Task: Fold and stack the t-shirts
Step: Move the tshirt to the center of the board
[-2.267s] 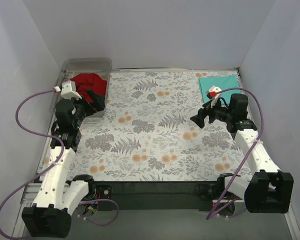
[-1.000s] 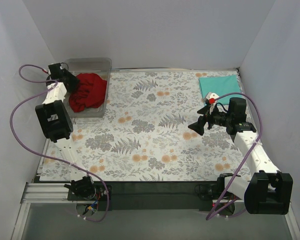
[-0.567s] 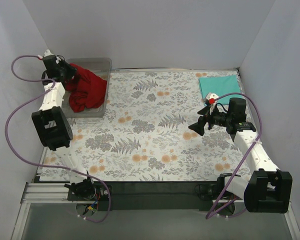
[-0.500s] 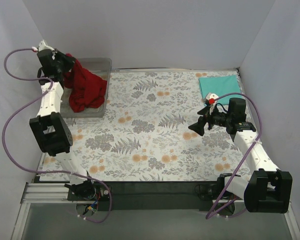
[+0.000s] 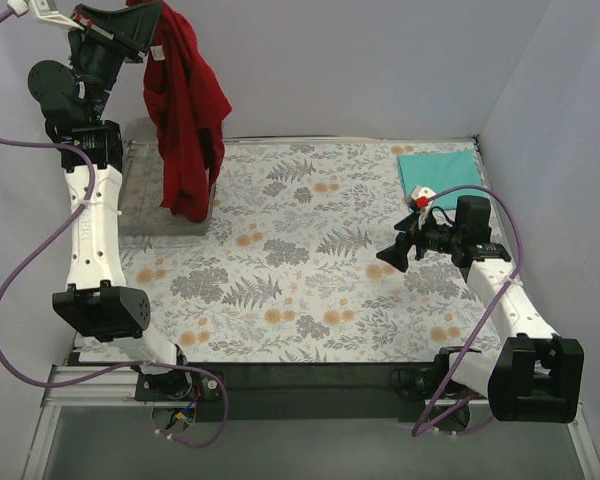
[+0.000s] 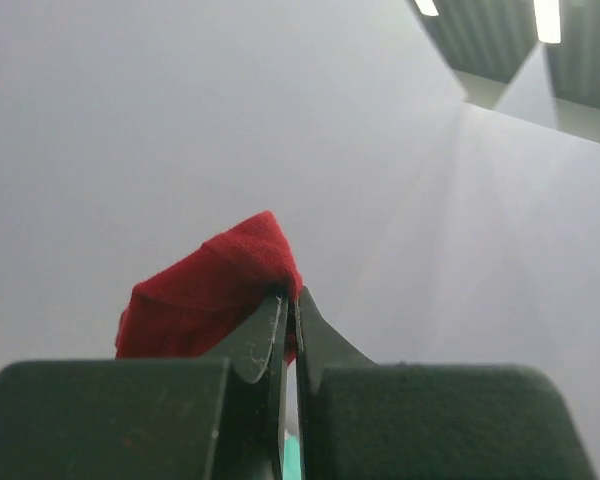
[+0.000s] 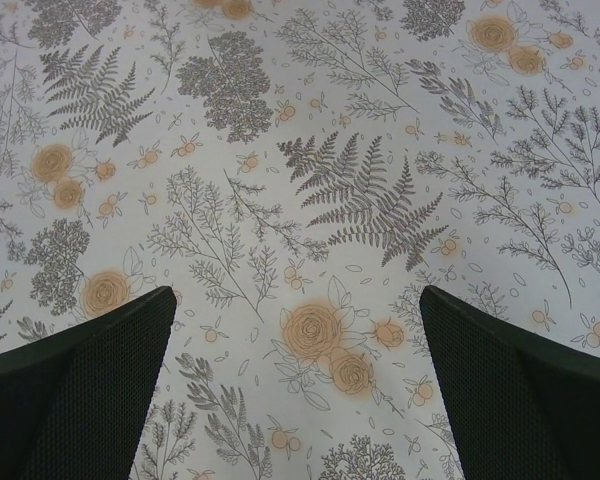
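The dark red t-shirt (image 5: 185, 110) hangs in the air at the top left, held by a pinch of cloth in my left gripper (image 5: 152, 12), which is raised high and shut on it. Its lower end dangles over the clear tray (image 5: 140, 215). In the left wrist view a fold of the red t-shirt (image 6: 210, 290) sticks out past the closed left gripper (image 6: 291, 300). The teal t-shirt (image 5: 438, 170) lies folded flat at the mat's far right corner. My right gripper (image 5: 392, 248) hovers open above the mat, empty; the right gripper (image 7: 295, 340) shows only the mat between its fingers.
A floral-patterned mat (image 5: 310, 260) covers the table. The clear plastic tray stands at the far left by the wall. Grey walls close in the back and both sides. Purple cables loop off both arms.
My left gripper closed on the red t-shirt in the tray and lifted it high, so the shirt now hangs out of the tray. The right arm has stayed still.
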Controlling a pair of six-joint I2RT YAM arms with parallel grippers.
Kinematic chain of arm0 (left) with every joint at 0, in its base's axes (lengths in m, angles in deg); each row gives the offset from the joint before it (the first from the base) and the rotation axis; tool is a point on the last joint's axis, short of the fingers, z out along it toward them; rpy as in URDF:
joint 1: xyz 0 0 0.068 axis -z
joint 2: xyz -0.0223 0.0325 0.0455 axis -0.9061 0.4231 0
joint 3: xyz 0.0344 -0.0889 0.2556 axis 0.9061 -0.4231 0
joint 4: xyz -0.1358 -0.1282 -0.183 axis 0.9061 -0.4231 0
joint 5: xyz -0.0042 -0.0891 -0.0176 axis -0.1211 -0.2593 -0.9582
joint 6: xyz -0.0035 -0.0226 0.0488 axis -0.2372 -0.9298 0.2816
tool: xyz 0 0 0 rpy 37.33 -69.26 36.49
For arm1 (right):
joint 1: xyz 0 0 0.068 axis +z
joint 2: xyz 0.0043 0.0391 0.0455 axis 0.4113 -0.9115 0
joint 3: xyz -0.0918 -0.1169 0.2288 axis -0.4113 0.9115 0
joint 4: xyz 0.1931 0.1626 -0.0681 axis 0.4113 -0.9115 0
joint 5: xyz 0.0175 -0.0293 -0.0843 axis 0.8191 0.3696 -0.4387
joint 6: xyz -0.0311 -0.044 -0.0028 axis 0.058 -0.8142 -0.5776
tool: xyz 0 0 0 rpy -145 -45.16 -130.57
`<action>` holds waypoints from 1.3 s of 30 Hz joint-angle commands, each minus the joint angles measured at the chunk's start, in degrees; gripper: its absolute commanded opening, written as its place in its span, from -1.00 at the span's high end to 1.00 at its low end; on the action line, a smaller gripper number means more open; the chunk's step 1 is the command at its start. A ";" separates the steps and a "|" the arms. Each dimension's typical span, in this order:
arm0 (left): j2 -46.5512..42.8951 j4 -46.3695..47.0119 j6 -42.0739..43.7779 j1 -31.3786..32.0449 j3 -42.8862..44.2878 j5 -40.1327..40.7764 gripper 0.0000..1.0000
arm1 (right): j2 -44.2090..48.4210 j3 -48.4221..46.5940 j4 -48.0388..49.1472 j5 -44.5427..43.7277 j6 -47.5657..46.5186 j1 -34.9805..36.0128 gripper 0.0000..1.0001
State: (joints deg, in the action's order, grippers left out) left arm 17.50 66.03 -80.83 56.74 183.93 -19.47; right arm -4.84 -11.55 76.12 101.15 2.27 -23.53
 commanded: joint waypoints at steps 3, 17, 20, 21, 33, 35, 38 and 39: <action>-2.25 6.65 -5.34 7.34 11.77 1.36 1.00 | -0.66 -0.96 0.20 0.26 -0.58 -0.14 -0.96; -0.92 16.13 -17.20 21.67 13.13 2.60 1.00 | -2.16 -1.57 -1.03 -0.88 -1.90 -0.14 -0.97; -1.98 16.84 -18.18 25.88 5.85 0.93 1.00 | -2.16 -1.84 -1.56 -2.37 -2.60 -0.14 -0.97; -2.33 16.58 -17.83 27.72 3.99 0.50 1.00 | -2.07 -1.84 -1.65 -2.64 -3.04 -0.14 -0.97; -16.39 5.34 3.95 30.11 -45.56 14.88 1.00 | -2.51 -2.71 -5.50 -2.21 -6.73 -0.23 -0.97; -15.78 0.86 10.34 30.20 -49.11 22.93 0.91 | -3.38 -3.50 -7.87 2.08 -9.80 -0.14 -0.97; -15.34 -3.98 16.69 29.85 -51.49 30.25 0.18 | -4.35 -3.95 -11.92 6.58 -13.32 0.56 -0.94; -15.86 -5.12 19.15 29.94 -51.49 31.94 -0.01 | -4.70 -4.38 -12.71 6.85 -14.20 1.26 -0.91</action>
State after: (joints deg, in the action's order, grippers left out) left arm 4.74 65.05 -73.82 86.77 132.26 0.22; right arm -8.40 -13.04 68.47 101.64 -6.52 -23.40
